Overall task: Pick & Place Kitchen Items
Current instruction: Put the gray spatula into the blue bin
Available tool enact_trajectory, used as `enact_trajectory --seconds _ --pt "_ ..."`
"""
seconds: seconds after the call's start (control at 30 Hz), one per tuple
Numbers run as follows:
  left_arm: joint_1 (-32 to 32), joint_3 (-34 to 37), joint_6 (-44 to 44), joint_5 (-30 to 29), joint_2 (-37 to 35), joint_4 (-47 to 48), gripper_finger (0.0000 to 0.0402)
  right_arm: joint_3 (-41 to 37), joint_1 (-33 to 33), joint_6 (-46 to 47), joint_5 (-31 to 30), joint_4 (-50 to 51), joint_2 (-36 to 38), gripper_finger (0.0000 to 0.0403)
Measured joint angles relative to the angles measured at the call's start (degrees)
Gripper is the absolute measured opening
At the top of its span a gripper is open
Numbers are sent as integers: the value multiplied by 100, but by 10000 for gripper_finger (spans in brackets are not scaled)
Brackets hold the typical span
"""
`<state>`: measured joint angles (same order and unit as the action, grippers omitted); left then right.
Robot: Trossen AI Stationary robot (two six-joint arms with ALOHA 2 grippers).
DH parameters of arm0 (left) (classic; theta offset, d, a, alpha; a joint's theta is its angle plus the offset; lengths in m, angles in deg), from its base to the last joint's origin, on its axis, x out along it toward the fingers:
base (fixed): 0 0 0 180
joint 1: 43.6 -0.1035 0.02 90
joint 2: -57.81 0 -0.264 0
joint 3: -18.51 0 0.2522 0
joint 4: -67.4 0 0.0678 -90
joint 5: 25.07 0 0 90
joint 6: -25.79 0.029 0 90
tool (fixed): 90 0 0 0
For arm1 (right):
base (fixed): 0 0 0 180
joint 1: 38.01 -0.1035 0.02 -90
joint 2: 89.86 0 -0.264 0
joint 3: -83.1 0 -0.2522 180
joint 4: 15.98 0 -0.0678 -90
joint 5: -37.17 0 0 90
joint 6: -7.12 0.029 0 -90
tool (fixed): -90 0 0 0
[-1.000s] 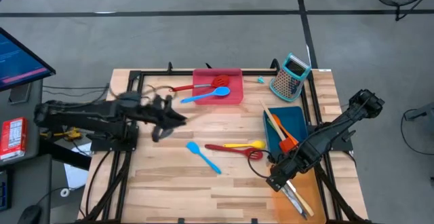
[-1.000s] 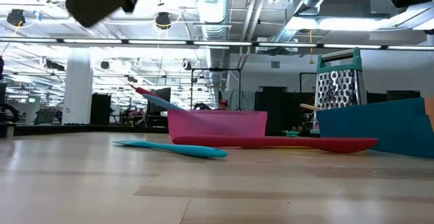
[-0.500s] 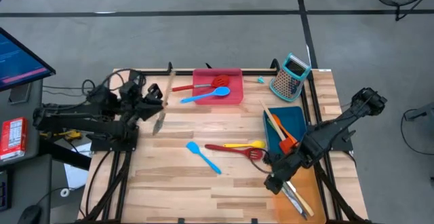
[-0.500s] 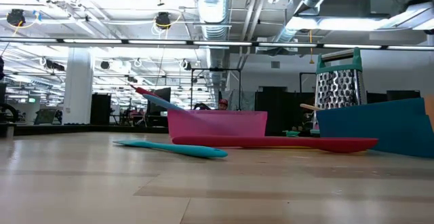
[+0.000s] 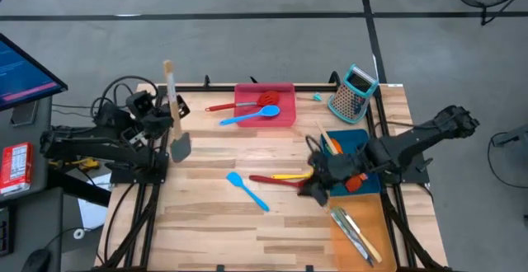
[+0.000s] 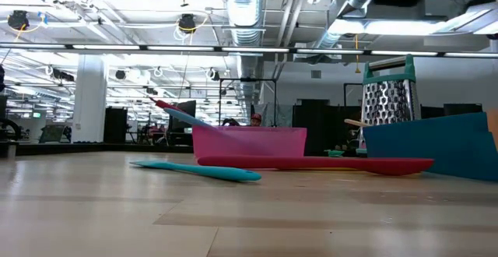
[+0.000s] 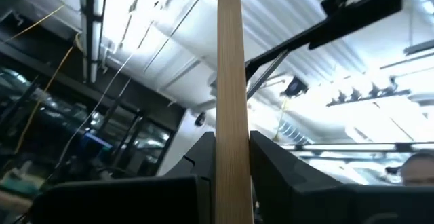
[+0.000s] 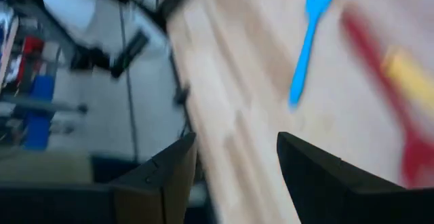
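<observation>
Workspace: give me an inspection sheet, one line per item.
Surface: wooden table, dry, unmarked.
Job's things: wooden-handled grey spatula held upright; light blue spatula, red slotted turner and yellow spoon loose at centre; blue spoon across the pink tray.
Clutter: box grater; blue tray.
Grippers: left gripper shut on the spatula handle; right gripper open over the table.
Cables: loops at the left arm base.
Surroundings: monitor at left.

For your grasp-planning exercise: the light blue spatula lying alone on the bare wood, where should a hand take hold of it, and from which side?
Grip the light blue spatula at mid-handle, coming straight down from above. It lies flat and diagonal on the table, its handle slim with bare wood on both sides. The fingers should close across the handle; the broad blade offers less to pinch.
</observation>
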<state>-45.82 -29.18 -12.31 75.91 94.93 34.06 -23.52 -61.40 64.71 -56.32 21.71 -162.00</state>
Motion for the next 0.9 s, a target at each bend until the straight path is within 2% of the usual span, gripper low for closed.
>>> enact_trajectory --seconds 0.1,0.3,0.47,0.7,0.9 --pt "0 0 -132 0 2 -217 49 -2 413 -611 -267 -361 -18 202" --pt "0 0 -318 0 0 -584 49 -2 1112 -1513 -299 -1328 -26 202" --pt "0 0 -558 0 0 -713 49 -2 1425 -2018 -293 -1960 -26 202" --pt "0 -2 -560 -2 53 -727 49 -2 1603 -2158 -279 -2159 -28 202" --pt "0 -2 -174 -7 298 -713 49 -2 1626 -2160 -279 -2628 -28 202"
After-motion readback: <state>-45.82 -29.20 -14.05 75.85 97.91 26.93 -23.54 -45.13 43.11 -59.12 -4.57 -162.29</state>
